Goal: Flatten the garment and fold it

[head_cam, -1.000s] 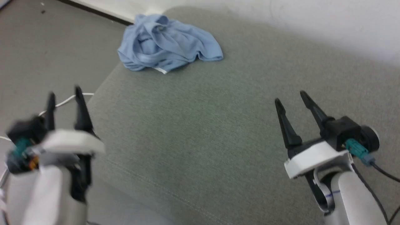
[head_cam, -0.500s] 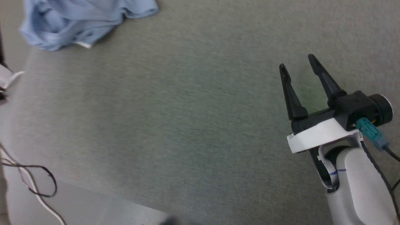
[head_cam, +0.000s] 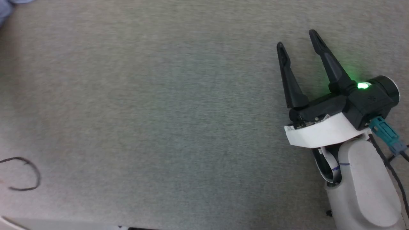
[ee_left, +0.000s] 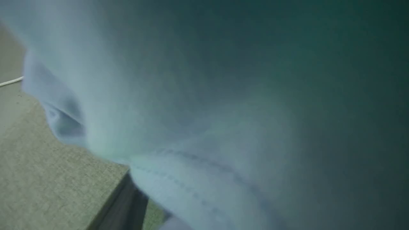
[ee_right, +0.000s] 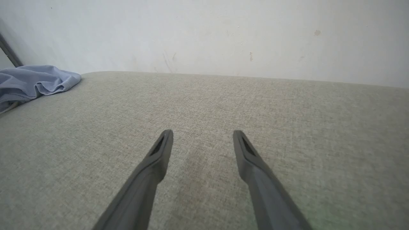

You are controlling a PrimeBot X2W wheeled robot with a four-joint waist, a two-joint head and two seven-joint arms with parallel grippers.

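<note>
Well, my right gripper [head_cam: 296, 39] stands with its two dark fingers spread wide and nothing between them, at the right side of the grey-green cushion [head_cam: 159, 111] in the head view. A small green light [head_cam: 362, 85] glows on the black housing behind the fingers, and a teal plug [head_cam: 385, 134] with its dark lead sticks out of that housing beside my pale forearm. Along the right wrist view the fingers point over bare woven fabric toward a pale wall [ee_right: 204, 32] that runs behind the cushion; whether the tips touch the fabric I cannot tell. The garment [ee_right: 32, 80] lies bunched in soft light blue folds at the cushion's far left end, close to the wall and well apart from my right gripper. My left wrist camera has that same light blue cloth very close before its lens (so close that it blurs, with a faint stitched seam running across it), hanging above a corner of the cushion at the lower left of that view. My left gripper's fingers are still spread, not yet pressed together or pinching the cloth. A white cable [ee_left: 11, 81] lies past the cloth at that view's left edge, and a dark cable loop [head_cam: 22, 174] rests on the cushion at the head view's lower left.
</note>
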